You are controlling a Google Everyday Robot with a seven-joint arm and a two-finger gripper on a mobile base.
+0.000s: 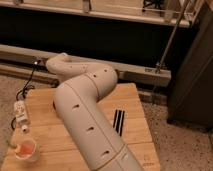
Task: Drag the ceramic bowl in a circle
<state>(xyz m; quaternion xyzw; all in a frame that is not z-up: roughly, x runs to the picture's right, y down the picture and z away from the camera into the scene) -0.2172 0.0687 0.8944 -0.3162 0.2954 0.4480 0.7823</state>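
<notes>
The arm (87, 117) covered the middle of the wooden table (134, 127), hiding the gripper behind it, so I couldn't tell its state; the bowl was unseen.

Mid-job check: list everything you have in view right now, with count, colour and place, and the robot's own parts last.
wooden table: one, light wood, centre of view
clear cup: one, orange-pink contents, table's front left corner
white bottle: one, table's left edge, behind the cup
black sticks: a few, side by side, right of the arm
black cable: one, on the floor left of the table
ceramic bowl: not visible, likely hidden behind the arm
arm: one, white, folded across the table
end effector: not in view
</notes>
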